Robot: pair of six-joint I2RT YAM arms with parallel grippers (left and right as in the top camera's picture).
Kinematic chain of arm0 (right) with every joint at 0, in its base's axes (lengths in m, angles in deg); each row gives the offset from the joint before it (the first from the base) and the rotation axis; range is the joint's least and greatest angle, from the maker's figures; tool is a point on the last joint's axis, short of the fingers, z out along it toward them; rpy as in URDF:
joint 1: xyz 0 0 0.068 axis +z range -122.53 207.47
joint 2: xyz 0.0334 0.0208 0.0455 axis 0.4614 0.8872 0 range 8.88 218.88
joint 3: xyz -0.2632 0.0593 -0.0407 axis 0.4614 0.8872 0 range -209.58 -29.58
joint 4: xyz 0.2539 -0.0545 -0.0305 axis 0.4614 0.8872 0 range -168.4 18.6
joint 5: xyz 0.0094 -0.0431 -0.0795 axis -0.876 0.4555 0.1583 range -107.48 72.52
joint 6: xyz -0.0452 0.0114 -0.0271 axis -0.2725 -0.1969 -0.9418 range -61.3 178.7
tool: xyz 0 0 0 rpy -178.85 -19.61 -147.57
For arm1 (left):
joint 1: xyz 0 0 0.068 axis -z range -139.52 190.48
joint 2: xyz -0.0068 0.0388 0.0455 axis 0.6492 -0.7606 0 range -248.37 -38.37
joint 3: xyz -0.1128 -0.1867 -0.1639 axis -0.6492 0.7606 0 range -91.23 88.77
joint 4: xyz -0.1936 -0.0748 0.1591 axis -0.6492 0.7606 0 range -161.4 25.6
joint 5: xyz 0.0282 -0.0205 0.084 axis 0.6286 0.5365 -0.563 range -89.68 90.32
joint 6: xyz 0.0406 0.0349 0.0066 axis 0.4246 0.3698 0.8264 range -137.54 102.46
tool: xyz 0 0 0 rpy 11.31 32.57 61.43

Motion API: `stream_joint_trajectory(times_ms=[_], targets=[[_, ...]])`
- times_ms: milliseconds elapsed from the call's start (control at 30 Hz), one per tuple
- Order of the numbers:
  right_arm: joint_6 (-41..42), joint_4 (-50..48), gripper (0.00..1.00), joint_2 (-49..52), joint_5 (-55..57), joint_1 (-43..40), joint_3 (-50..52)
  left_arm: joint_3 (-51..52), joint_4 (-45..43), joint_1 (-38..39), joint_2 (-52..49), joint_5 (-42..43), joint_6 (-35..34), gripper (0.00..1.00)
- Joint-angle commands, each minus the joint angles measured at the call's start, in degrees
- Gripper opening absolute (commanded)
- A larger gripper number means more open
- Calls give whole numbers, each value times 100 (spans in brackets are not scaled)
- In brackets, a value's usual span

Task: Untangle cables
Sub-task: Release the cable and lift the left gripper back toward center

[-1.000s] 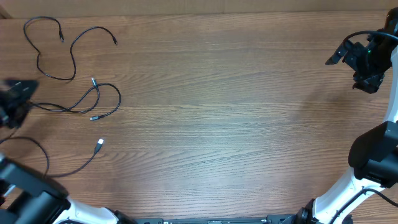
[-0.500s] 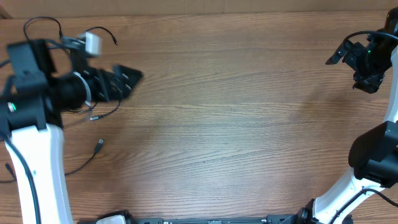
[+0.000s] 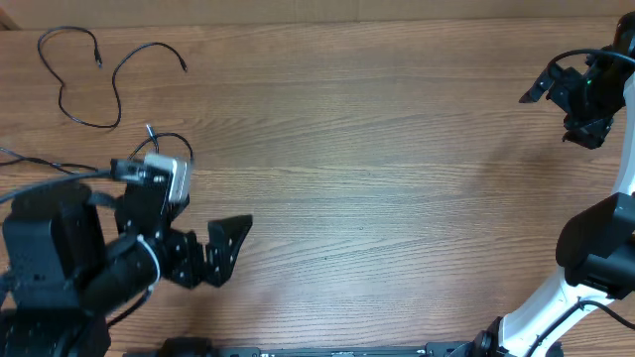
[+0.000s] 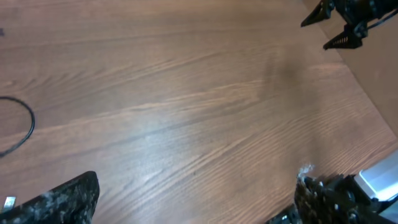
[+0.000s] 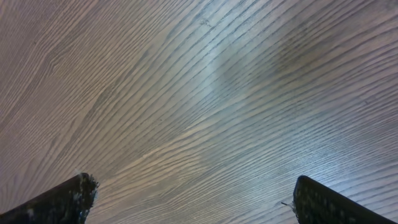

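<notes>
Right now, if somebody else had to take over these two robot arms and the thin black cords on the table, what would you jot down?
Grippers: the left gripper is open and empty over the bare wooden table; the right gripper is open and empty near the right edge.
Cables: a long wavy black cord lies alone at the top left corner. A looped black cord shows just beyond the left arm. The third is hidden.
Done: the two visible cords lie apart.
Left: check under that arm for crossings.
</notes>
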Motion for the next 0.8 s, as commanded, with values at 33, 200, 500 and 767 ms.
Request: stream_joint_trajectory(times_ms=[33, 200, 500, 767], targets=[[20, -13, 100, -142, -4, -15, -94, -63, 118, 20, -15, -144, -15, 100], [20, -13, 100, -142, -4, -15, -94, -63, 546, 140, -24, -302, 7, 100], [20, -13, 100, -142, -4, -15, -94, 225, 723, 160, -2, -590, 87, 100], [20, -13, 100, -142, -4, -15, -94, 1539, 57, 160, 782, -592, 372, 100]])
